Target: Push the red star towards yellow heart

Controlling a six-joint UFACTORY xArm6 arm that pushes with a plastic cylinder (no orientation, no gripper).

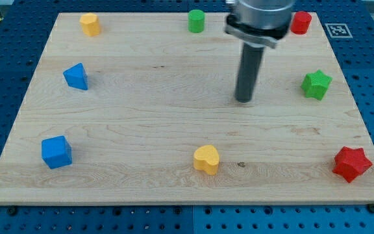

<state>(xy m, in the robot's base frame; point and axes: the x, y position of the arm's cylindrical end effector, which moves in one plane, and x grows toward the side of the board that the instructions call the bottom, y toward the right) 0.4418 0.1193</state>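
On the wooden bench, our tip rests right of centre, clear of every block, the arm's upper body cut off by the frame's far edge. The red star sits near right; the yellow heart near centre. We carry no pincer.

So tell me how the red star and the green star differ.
The red star sits at the board's bottom right corner; the green star lies higher along the right edge. The green star is nearer my tip than the red star, and it looks smaller in this view. Both are star-shaped blocks, untouched by my tip.
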